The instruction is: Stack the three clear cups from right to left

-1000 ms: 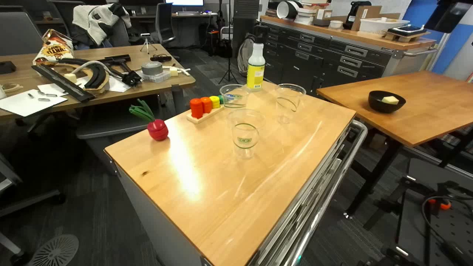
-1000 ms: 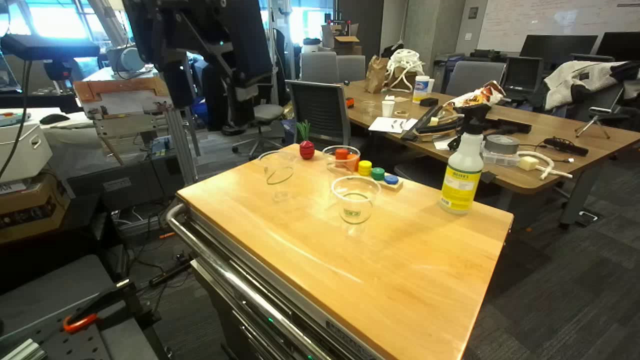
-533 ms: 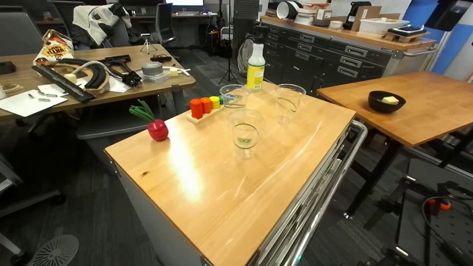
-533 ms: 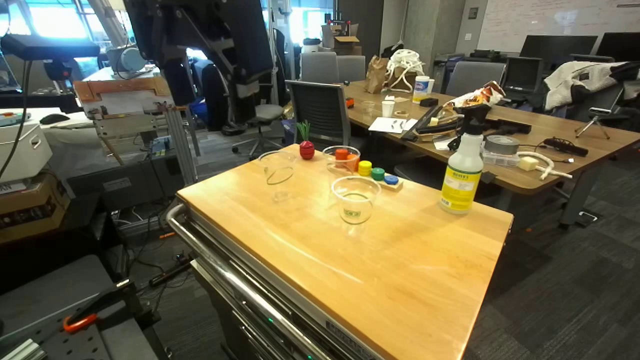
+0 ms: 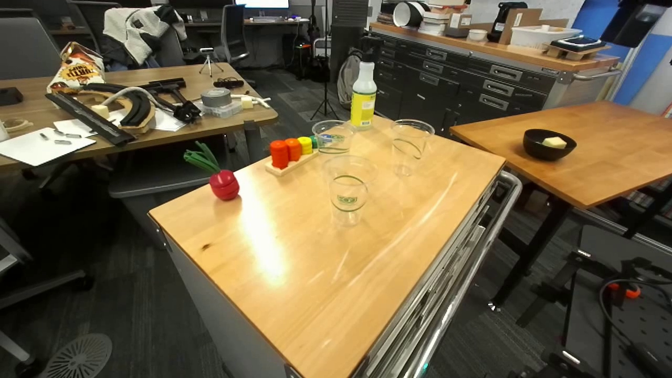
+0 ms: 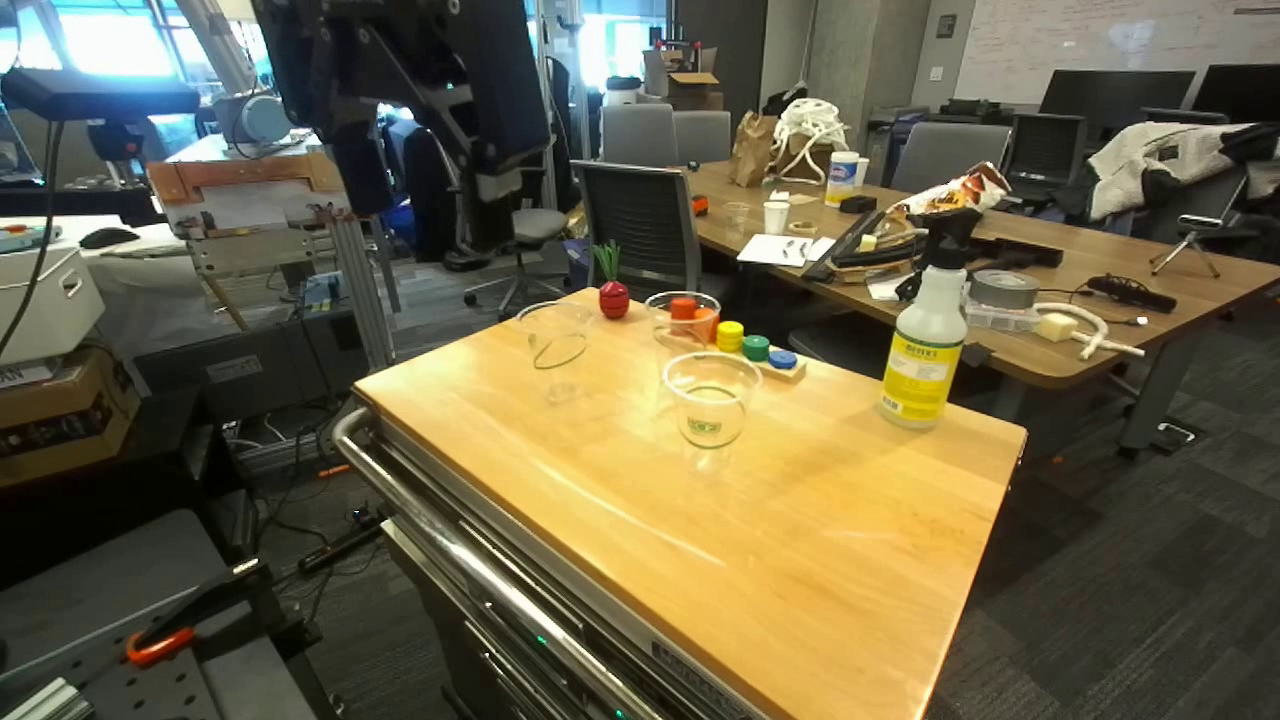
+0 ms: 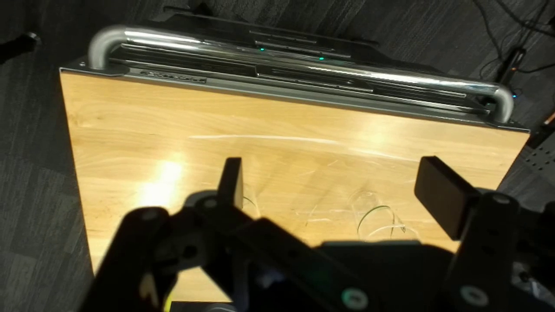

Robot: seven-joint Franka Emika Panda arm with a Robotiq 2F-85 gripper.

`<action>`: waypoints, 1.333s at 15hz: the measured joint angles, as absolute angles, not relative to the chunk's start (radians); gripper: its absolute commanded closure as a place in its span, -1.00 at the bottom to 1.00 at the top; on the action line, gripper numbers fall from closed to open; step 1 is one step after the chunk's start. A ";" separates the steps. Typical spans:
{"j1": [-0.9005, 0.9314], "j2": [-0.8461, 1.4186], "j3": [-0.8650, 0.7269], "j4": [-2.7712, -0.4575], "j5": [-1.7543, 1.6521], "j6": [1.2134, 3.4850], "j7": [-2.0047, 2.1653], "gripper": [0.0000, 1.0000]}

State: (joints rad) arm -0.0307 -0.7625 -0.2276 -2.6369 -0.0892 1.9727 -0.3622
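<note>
Three clear cups stand upright and separate on the wooden cart top [image 5: 294, 262]. In an exterior view there is a near cup [image 5: 349, 197], one by the coloured pegs [image 5: 334, 139] and one toward the handle side [image 5: 411, 147]. The other exterior view shows them as a left cup [image 6: 556, 350], a back cup [image 6: 680, 340] and a front cup [image 6: 712, 410]. My gripper [image 6: 425, 205] is open and empty, high above the cart. In the wrist view, between the wide-apart fingers [image 7: 331, 186], one cup [image 7: 377, 221] shows below; another [image 7: 250, 206] is mostly hidden behind the left finger.
A yellow-labelled spray bottle [image 5: 363, 102] stands at one end of the cart. Coloured pegs on a wooden base [image 6: 745, 345] and a red toy radish [image 6: 613, 298] line the back edge. A metal handle [image 7: 303, 65] runs along one side. A black bowl [image 5: 548, 144] sits on another table.
My gripper has shifted only very slightly and stays open. The cups and other objects have not moved.
</note>
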 measured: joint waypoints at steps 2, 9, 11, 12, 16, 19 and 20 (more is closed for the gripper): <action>-0.031 -0.718 -0.219 -2.609 -0.089 1.993 -0.353 -1.00; 0.007 -0.337 -0.221 -2.365 -0.026 2.107 -0.307 -1.00; 0.013 -0.208 -0.219 -2.295 0.009 2.148 -0.307 -1.00; 0.012 -0.142 -0.215 -2.260 0.027 2.172 -0.307 -1.00; -0.016 0.100 -0.188 -2.118 0.049 2.246 -0.295 -1.00; -0.047 0.227 -0.173 -2.024 0.043 2.269 -0.263 -1.00; -0.057 0.259 -0.170 -1.996 0.042 2.270 -0.255 -1.00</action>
State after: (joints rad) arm -0.0571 0.2585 -0.1702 -1.9958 0.0424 2.2696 -0.2552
